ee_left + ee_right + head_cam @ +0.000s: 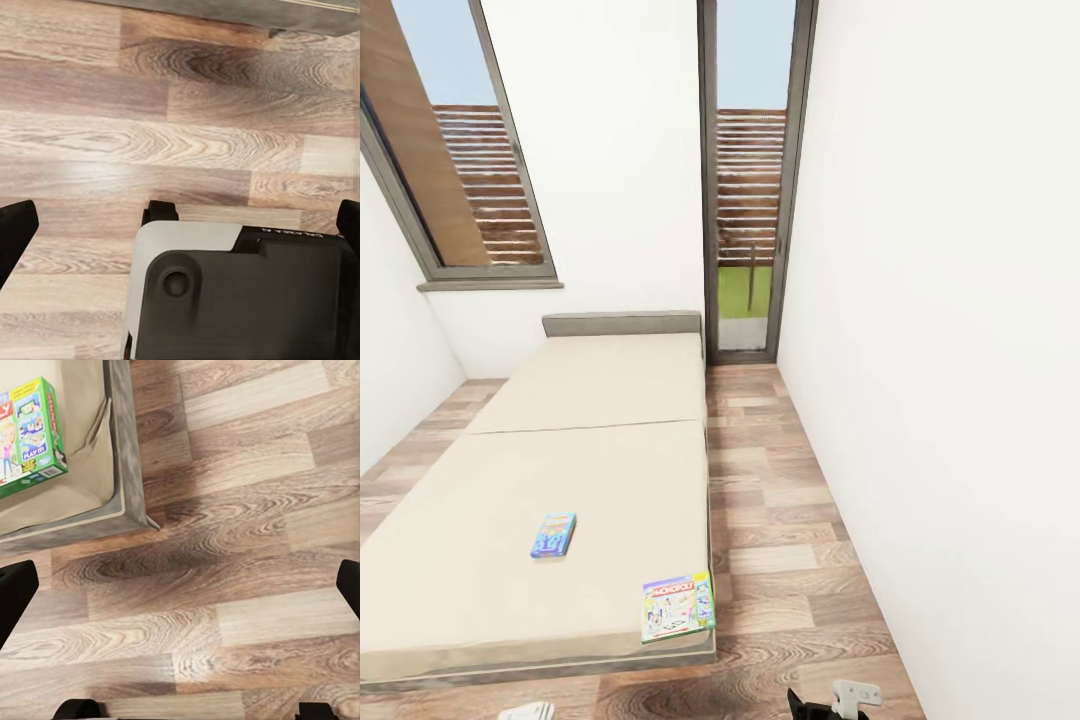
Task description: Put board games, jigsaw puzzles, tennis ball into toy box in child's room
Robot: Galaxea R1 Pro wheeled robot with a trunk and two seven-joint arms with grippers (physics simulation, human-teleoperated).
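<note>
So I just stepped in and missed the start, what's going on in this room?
The robot stands at the foot of the bed, holding nothing. Two board games lie on the mattress: a small blue one further in and a larger green-edged one at the near corner. The right gripper hangs open over the wood floor just off that corner, and the left gripper is open too. Nothing is picked up yet.

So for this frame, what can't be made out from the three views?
- Green-edged board game: right wrist view, cut off by the picture edge.
- Small blue board game: head view, print too small to read.
- Right gripper: fingertips cut off at both picture edges.
- Left gripper: likewise, robot body below.
</note>
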